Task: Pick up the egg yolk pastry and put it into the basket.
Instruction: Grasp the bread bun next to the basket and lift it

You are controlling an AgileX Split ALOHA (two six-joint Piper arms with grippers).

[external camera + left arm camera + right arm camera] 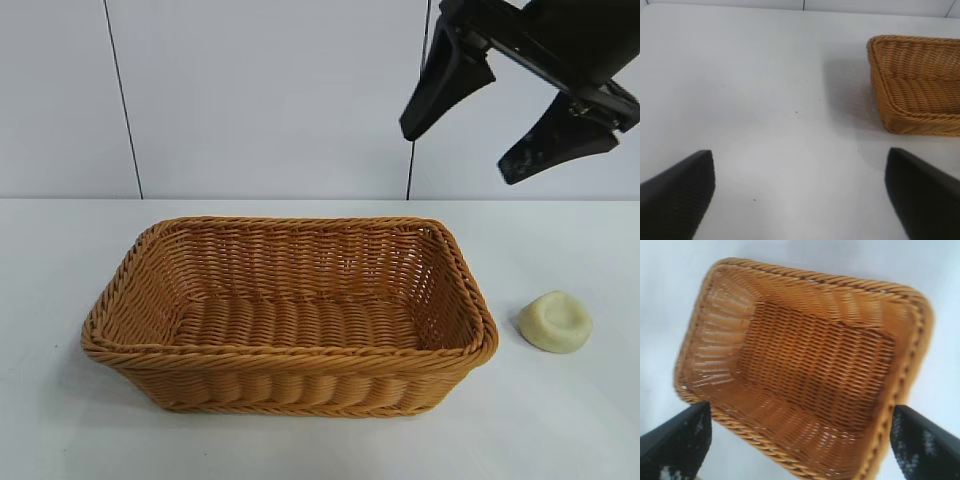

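White table (560, 420), pale panelled wall (270, 100); right pincer (497, 128) apart, left pincer (800, 195) apart.

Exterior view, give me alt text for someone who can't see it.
An empty wicker basket sits on a white table, with the egg yolk pastry lying on the table just beside the basket's right end. The right gripper hangs open above them at upper right, holding nothing.
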